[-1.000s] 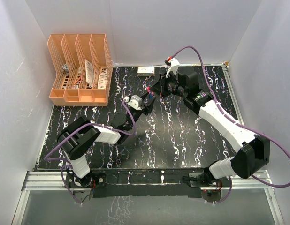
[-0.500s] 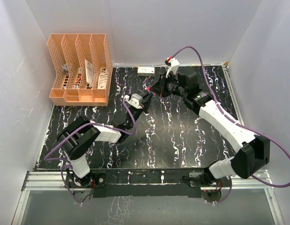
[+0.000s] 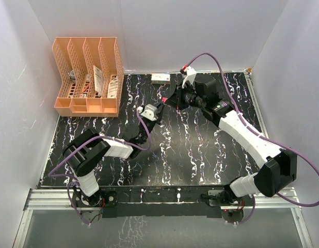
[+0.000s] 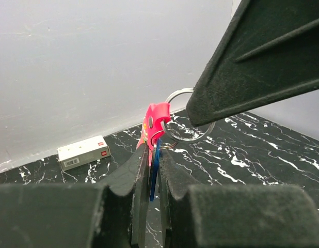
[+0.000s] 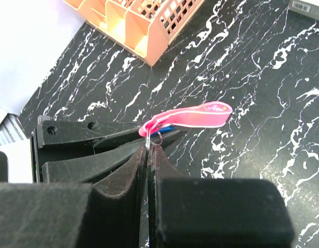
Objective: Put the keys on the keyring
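Near the middle of the surface's far edge, my right gripper point(image 5: 147, 155) pinches the keyring point(image 5: 193, 116) by its ring. The pink-red strap lies level, pointing to the right. My left gripper point(image 4: 150, 170) clamps the blue key point(image 4: 155, 163).

- Keyring point(image 5: 193, 116): pink-red strap, silver ring.
- Key point(image 4: 155, 165): bright blue.
- Table point(image 3: 190, 150): black, veined with white marbling.
- File rack point(image 3: 87, 77): peach-orange.
- Cables point(image 3: 208, 53): purple.
- Small box point(image 4: 83, 151): white, red label.
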Action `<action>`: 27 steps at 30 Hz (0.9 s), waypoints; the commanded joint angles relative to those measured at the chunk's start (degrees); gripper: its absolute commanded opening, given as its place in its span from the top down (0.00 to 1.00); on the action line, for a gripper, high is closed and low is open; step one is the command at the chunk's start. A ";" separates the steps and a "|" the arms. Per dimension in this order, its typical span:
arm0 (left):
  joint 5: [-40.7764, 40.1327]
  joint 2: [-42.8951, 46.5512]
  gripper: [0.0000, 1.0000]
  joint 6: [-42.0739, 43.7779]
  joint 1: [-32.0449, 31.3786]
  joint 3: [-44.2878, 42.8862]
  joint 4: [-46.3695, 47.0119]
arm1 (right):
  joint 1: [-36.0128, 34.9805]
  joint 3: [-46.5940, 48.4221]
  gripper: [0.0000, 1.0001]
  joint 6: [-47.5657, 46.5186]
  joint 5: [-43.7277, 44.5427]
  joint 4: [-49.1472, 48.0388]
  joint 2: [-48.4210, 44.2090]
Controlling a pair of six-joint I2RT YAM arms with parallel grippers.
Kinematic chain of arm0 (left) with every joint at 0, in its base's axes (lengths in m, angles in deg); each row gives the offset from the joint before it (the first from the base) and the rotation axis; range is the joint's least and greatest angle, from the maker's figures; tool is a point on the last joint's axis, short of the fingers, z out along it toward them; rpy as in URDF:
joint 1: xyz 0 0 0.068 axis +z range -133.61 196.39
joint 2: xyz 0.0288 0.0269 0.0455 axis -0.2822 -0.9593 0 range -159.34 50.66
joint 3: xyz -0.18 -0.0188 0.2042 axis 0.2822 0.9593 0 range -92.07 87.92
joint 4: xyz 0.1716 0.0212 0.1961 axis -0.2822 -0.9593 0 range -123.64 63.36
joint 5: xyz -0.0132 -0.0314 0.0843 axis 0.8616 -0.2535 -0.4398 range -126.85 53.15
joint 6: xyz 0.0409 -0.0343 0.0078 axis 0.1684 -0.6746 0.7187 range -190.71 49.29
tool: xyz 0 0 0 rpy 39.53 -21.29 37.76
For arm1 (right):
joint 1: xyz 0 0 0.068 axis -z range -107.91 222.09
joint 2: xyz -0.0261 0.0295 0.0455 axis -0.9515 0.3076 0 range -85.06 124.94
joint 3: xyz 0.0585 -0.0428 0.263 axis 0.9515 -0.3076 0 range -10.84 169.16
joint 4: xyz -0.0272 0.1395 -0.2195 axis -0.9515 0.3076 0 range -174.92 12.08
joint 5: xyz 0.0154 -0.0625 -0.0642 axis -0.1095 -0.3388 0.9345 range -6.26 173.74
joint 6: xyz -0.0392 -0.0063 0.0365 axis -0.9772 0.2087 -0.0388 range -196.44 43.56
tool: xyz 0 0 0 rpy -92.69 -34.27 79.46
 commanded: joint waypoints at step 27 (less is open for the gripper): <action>5.39 4.65 1.00 -1.66 0.40 4.28 11.37 | 0.34 7.19 1.00 -10.49 -7.66 16.53 5.03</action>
